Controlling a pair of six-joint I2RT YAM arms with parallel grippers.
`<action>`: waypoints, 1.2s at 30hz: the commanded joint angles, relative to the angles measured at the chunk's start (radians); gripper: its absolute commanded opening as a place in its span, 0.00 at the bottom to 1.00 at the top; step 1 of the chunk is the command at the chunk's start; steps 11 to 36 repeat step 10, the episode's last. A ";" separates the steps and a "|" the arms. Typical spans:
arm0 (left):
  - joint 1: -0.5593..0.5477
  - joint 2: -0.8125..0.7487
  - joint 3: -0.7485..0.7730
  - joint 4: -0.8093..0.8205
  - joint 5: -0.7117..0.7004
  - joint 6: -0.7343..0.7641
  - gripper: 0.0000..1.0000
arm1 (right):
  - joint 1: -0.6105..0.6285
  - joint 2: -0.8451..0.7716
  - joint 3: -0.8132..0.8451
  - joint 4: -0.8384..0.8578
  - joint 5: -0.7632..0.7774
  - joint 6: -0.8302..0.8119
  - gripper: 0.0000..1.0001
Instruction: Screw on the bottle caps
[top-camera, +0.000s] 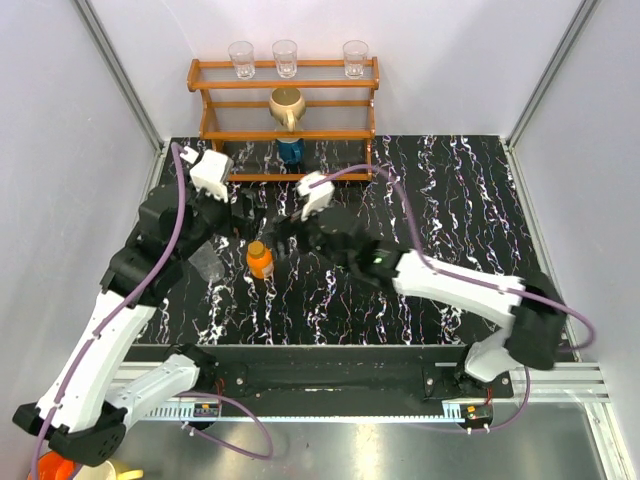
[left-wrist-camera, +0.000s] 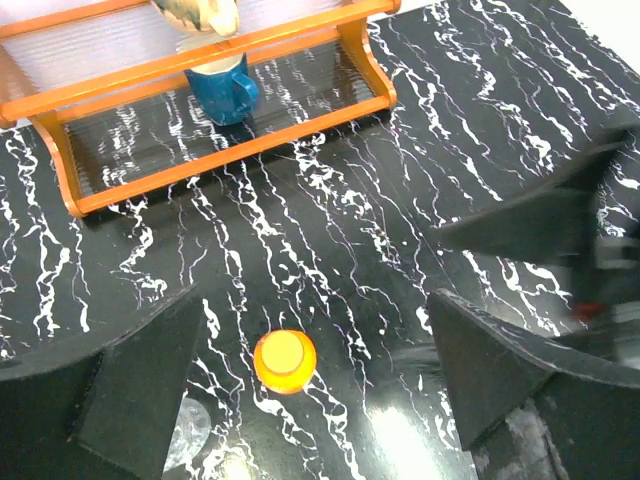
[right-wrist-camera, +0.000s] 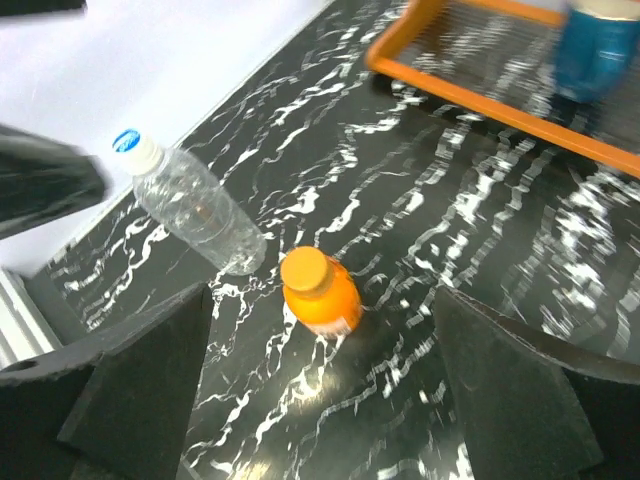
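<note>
In the top view, the left arm (top-camera: 150, 265) hides part of the clear bottle (top-camera: 207, 262). In the left wrist view, a finger (left-wrist-camera: 120, 390) covers all but the bottle's edge, and the top edge crops the jug (left-wrist-camera: 200, 12). In the right wrist view, the mug (right-wrist-camera: 597, 50) is blurred and cropped at the top.

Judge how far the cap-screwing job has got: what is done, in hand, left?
Done, apparently: the orange cap sits on the orange bottle, the white cap on the clear bottle. In hand: nothing; left gripper and right gripper are open. Left: perhaps nothing; tightness cannot be seen.
</note>
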 joint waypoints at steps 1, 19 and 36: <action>0.051 0.053 0.066 0.085 -0.016 0.015 0.99 | 0.005 -0.218 0.064 -0.550 0.293 0.202 1.00; 0.295 0.077 0.009 0.105 0.123 0.015 0.99 | 0.005 -0.651 -0.100 -0.704 0.405 0.219 1.00; 0.295 0.077 0.009 0.105 0.123 0.015 0.99 | 0.005 -0.651 -0.100 -0.704 0.405 0.219 1.00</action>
